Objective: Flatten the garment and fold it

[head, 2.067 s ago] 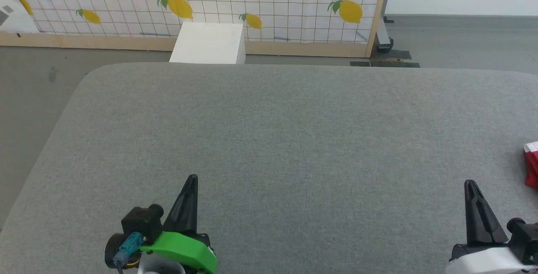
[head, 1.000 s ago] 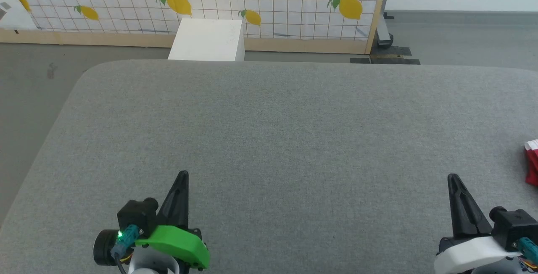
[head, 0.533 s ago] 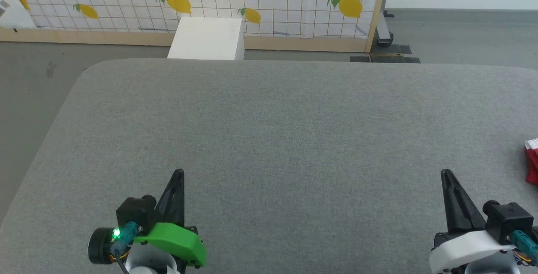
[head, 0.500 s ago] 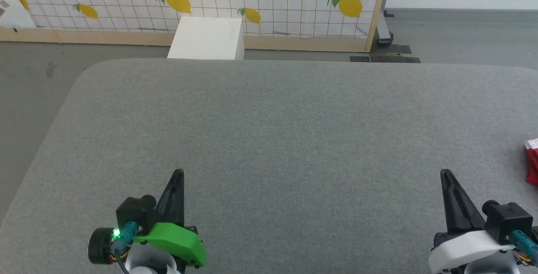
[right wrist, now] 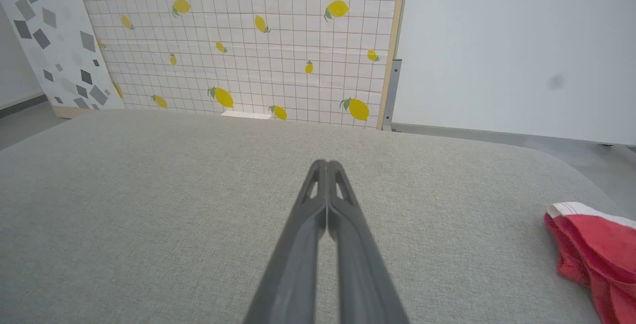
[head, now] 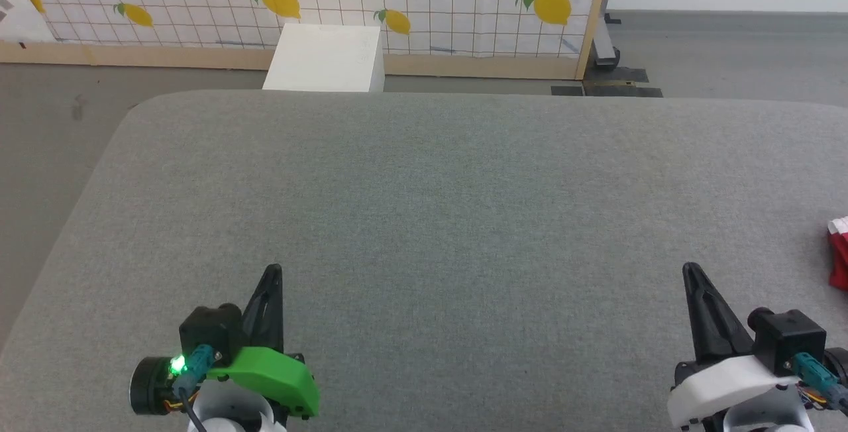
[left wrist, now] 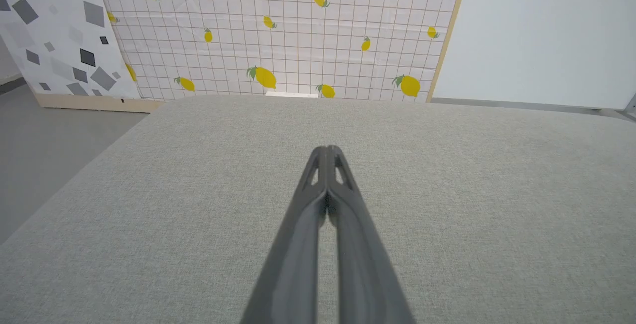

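Right hand (head: 689,270) and left hand (head: 273,270) were clenched empty; the crumpled thin red, white-trimmed garment (right wrist: 598,247) lay to the right hand's right on the grey textile table (head: 424,180).

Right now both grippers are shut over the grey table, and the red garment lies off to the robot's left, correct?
Wrong side: the garment lies to the robot's right, past the right gripper, as the head view shows. Both that and the left gripper are shut over the grey table.

Bright, even, soft-shadowed, sharp pictures
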Robot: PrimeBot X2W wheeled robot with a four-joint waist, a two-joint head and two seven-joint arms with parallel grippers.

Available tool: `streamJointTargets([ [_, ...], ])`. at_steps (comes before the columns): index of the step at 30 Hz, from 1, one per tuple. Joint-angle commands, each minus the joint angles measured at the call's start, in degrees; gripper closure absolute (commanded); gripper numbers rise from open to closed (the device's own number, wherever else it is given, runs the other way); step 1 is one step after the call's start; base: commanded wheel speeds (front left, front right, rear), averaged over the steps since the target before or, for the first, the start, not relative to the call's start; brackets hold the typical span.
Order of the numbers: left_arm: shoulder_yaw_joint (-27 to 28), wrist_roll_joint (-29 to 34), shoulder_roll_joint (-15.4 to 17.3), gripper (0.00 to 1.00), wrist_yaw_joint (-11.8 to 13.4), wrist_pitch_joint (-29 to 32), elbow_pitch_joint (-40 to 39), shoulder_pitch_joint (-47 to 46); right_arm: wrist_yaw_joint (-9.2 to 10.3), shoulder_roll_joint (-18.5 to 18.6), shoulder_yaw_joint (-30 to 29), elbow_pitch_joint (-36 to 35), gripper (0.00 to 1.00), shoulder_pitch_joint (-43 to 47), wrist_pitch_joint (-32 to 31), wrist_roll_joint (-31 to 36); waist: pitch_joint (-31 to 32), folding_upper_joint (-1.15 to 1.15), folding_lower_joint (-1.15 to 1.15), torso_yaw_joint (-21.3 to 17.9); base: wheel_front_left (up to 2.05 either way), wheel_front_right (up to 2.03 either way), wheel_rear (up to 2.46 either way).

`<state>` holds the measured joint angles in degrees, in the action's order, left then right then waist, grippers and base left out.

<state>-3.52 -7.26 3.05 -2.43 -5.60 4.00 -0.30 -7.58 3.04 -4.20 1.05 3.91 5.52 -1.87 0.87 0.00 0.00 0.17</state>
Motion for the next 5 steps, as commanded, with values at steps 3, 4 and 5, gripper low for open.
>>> streamJointTargets([
  [3, 0.49, 1.35, -0.11, 1.00, 0.44, 0.56, -0.63, 0.20, 0.06, -0.11, 0.52, -0.44, 1.00, -1.26, -0.50, 0.64, -0.06, 0.00, 0.00, -0.01, 0.00, 0.00, 0.00],
  [4, 0.69, 1.74, -0.12, 1.00, 0.57, 0.90, -0.86, 0.21, 0.06, -0.11, 0.76, -0.48, 1.00, -1.44, -0.84, 0.72, -0.11, 0.00, 0.00, -0.02, 0.00, 0.00, 0.00],
  [5, 0.77, 1.89, -0.12, 1.00, 0.62, 1.02, -0.94, 0.21, 0.06, -0.11, 0.86, -0.49, 1.00, -1.51, -0.96, 0.75, -0.14, 0.00, 0.00, -0.03, 0.00, 0.00, 0.00],
])
